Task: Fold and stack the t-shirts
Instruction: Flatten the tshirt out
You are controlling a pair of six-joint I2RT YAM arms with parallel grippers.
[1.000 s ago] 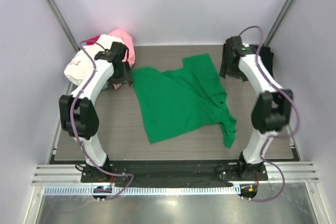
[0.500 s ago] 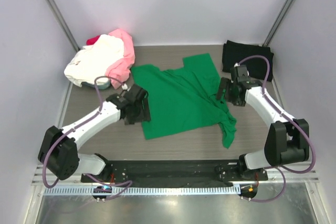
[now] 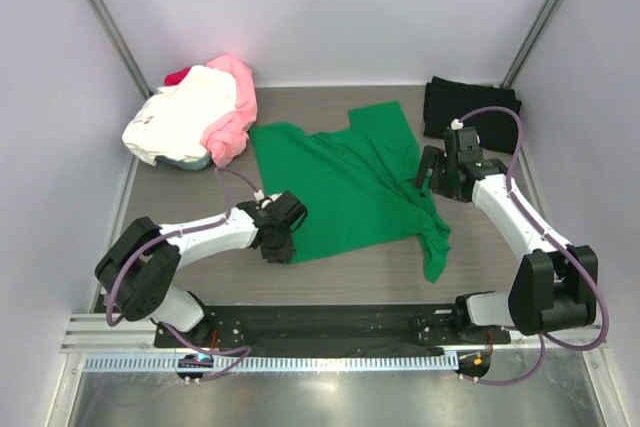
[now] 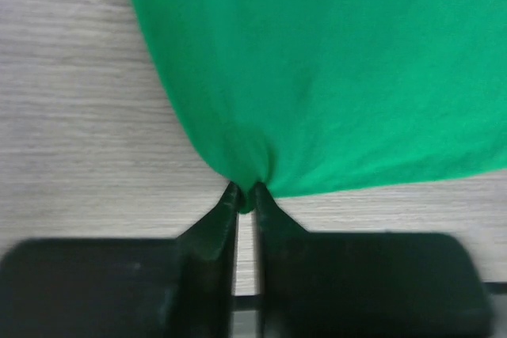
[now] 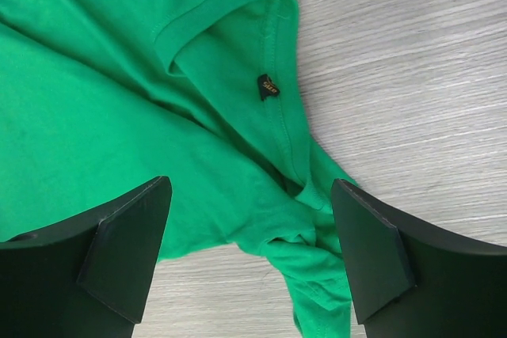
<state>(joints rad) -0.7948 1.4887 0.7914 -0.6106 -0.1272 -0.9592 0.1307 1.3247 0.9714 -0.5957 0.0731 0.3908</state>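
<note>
Near the counter's near edge, the left fingers pinch the hem corner of the green t-shirt sprawled mid-counter. The right fingers gape above its collar. A firm second grip and an even pull should flatten it.

Your view: left gripper jaws pinched onto puckered lower edge of green t-shirt. Shirt spreads flat above; grey wood-grain table at left.
</note>
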